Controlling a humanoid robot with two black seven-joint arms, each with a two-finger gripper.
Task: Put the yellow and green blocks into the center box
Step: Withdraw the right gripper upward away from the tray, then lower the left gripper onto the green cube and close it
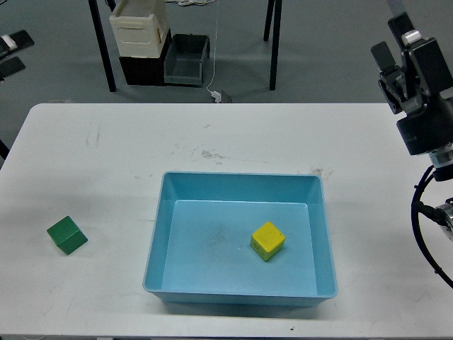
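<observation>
The yellow block point(267, 241) lies inside the blue box point(164, 212) at the table's centre, right of the box's middle. The green block point(67, 235) sits on the white table point(106, 163) at the left, outside the box. My right gripper point(398, 48) is raised at the far right edge, well away from both blocks, with its fingers apart and empty. My left gripper point(10, 54) shows only as two finger ends at the top left edge, apart and empty, far above the green block.
Behind the table, on the floor, stand a cream crate point(139, 27) on a dark bin and a grey bin point(187, 59), between black table legs point(102, 44). A cable point(214, 85) hangs down to the floor there.
</observation>
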